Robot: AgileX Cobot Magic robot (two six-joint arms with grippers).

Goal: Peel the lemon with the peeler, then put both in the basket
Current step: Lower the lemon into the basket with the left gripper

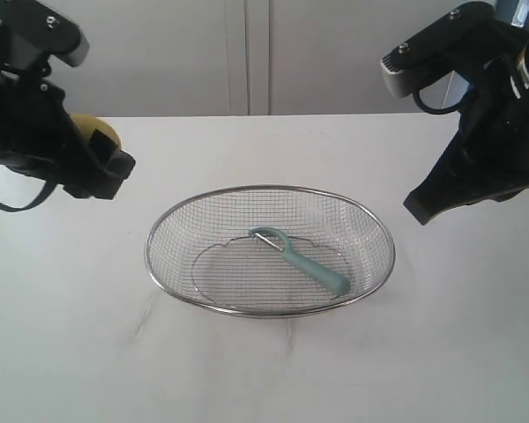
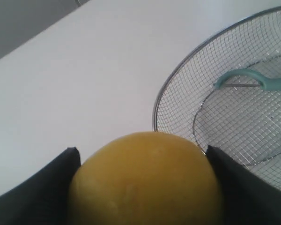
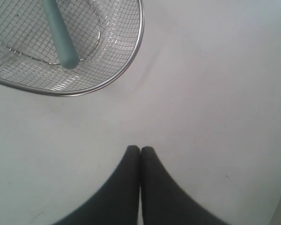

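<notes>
White tabletop (image 1: 70, 352); peeler (image 1: 304, 256) in basket (image 1: 269, 188), lemon (image 2: 145, 183) clamped between jaws of left gripper (image 1: 101, 159), right gripper (image 3: 140, 152) closed empty; lemon drop-off seems next.

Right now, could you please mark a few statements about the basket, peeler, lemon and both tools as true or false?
The slim teal-handled peeler lies inside the oval silver wire-mesh basket. True.
The small round yellow lemon sits in the basket. False: the left tool holds it outside the basket.
The right tool is shut and empty. True.
The right tool grips the peeler. False: the peeler lies free in the basket.
</notes>
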